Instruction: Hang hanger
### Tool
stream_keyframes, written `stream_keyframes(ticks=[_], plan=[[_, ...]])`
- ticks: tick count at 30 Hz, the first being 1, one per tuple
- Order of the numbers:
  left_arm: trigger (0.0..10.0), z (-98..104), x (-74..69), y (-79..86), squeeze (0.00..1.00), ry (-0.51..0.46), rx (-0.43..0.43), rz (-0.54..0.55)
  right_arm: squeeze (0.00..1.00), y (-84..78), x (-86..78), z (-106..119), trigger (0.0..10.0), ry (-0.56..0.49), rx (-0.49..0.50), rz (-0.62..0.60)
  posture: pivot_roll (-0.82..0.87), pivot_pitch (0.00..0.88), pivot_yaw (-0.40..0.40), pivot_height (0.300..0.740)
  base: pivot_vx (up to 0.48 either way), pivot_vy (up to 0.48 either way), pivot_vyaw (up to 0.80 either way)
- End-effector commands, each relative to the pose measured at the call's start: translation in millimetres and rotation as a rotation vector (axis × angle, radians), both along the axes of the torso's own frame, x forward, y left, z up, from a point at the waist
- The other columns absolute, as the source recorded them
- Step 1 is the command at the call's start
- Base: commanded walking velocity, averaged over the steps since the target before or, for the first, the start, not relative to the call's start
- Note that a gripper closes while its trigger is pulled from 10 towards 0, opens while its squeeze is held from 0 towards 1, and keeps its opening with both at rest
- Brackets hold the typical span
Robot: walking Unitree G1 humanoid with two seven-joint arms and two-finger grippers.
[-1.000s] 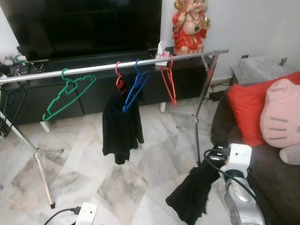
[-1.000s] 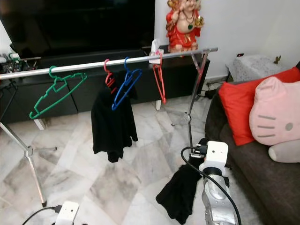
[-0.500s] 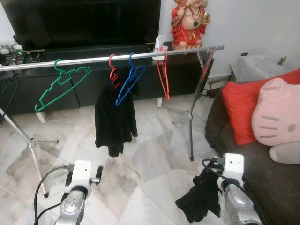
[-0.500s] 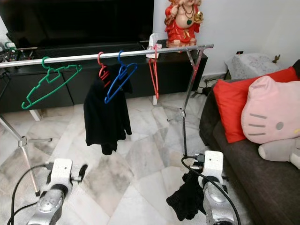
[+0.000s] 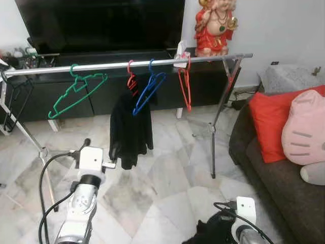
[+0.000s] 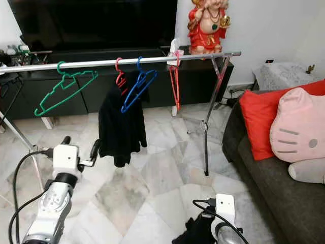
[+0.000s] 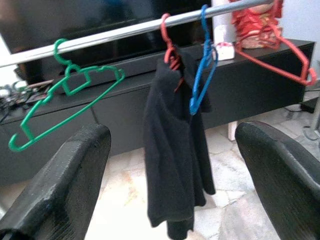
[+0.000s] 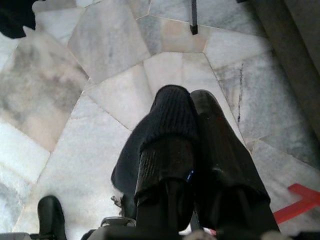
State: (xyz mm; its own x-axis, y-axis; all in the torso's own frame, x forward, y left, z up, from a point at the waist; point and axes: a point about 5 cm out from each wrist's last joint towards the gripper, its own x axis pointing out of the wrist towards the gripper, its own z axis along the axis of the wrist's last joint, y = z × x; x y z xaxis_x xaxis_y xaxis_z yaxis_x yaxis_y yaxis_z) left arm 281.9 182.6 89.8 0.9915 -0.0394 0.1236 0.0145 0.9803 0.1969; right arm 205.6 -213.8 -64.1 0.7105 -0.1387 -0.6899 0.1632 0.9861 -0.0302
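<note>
A pale marble floor [image 5: 167, 178] is bounded by a white wall [image 5: 284, 25], against which a dark low cabinet [image 5: 101, 91] is set, with a grey sofa [image 5: 284, 173] alongside.

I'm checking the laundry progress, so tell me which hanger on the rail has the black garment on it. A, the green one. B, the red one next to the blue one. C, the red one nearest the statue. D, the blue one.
B: the black garment hangs from the red hanger just beside the blue hanger; the green hanger is bare.

No text, label or number seems readable anywhere in these views.
</note>
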Motion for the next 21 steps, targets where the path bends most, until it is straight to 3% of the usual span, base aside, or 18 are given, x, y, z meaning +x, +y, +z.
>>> stream_keyframes(ticks=[1,12,15,21], plan=[[10.0,7.7,3.8,-3.8,0.00,-0.010,0.003,-0.021,0.00,-4.4,3.8,3.6,10.0,-0.030,-0.004,-0.040,-0.08,0.000,-0.027,0.740,0.292,0.000,0.00],[10.0,8.8,4.2,-4.6,0.00,-0.010,0.002,-0.023,0.00,-6.2,3.9,4.3,10.0,-0.040,-0.002,-0.058,-0.08,0.000,-0.027,0.740,0.292,0.000,0.00],[10.0,11.7,6.3,-6.1,0.00,0.007,0.005,-0.049,0.00,-33.5,24.3,29.1,10.0,-0.218,-0.053,-0.205,-0.08,0.000,-0.002,0.740,0.337,0.000,0.00],[10.0,14.2,6.2,-8.0,0.00,0.016,0.007,-0.054,0.00,-34.5,26.5,31.2,10.0,-0.235,-0.046,-0.228,-0.07,0.000,-0.005,0.740,0.338,0.000,0.00]])
